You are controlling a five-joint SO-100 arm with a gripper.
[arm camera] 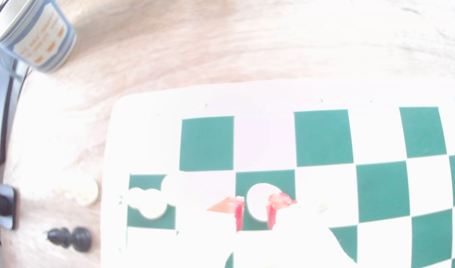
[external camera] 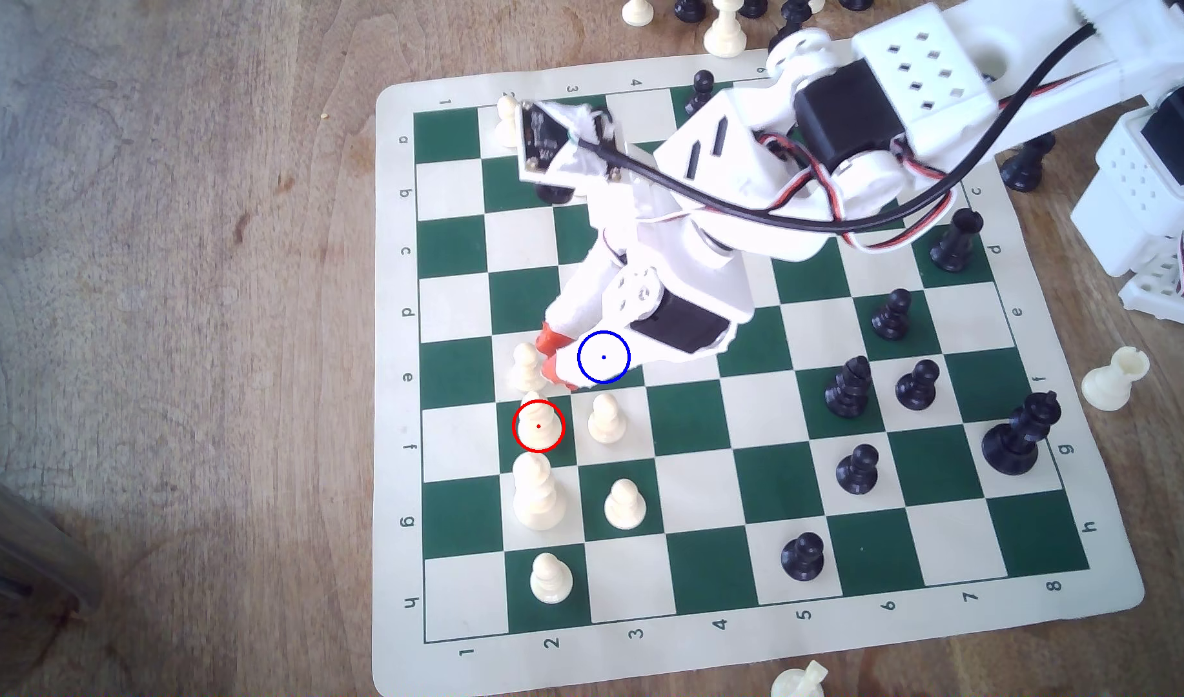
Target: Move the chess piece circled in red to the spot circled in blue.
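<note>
**A:** The chess piece [external camera: 538,425] stands inside the red ring on its green square. What about the pincer?

**B:** The gripper [external camera: 548,355] is partly open and holds nothing. In the wrist view the piece sits in the gap between the two orange tips. In the exterior view those tips look to be beside the head of a pawn [external camera: 526,367] one square away. I judge it is lined up but not yet down around the piece. I cannot tell its height.

**A:** How should it go in?

**B:** Straight down, I think, closing low on the narrow head. It is a tight place. That pawn is on one side, the tall white piece [external camera: 538,499] on the other, and another pawn [external camera: 605,419] just beside. Any sideways drift could topple one.

**A:** And the spot [external camera: 633,376]?

**B:** It is the green square with the blue ring, diagonally next to the piece and mostly under the gripper body. A short lift and carry should do it.

**A:** Any containers further off?

**B:** A cup [arm camera: 35,33] with orange print is on the table [external camera: 173,268], well away from the board [external camera: 395,335]. Its inside is not visible.
</note>
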